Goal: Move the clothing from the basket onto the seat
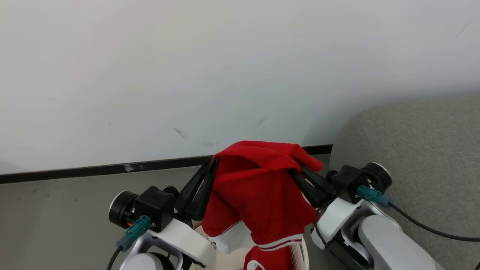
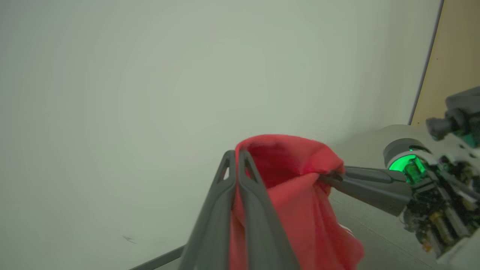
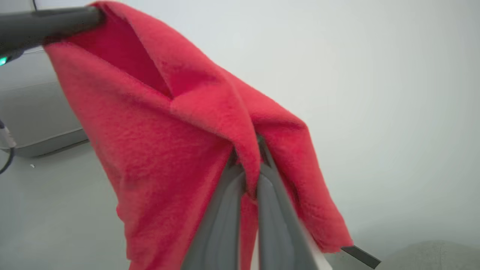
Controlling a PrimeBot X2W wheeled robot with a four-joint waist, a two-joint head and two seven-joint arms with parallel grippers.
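Grey seat (image 1: 412,157): right of frame. 2 pale forearms (image 1: 390,240) enter from the lower edge and angle inward toward centre. Cream basket (image 1: 299,257): lower centre, mostly hidden, with red fabric at its mouth. 1 piece of red clothing (image 1: 258,187) hangs at centre, above the basket and left of the seat. Left tool (image 1: 213,163) and right tool (image 1: 300,173) are each pinched closed on an upper corner of the clothing.

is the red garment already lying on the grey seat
No, the red garment hangs in the air, pinched by the left pincer and right pincer, clear of the grey seat.
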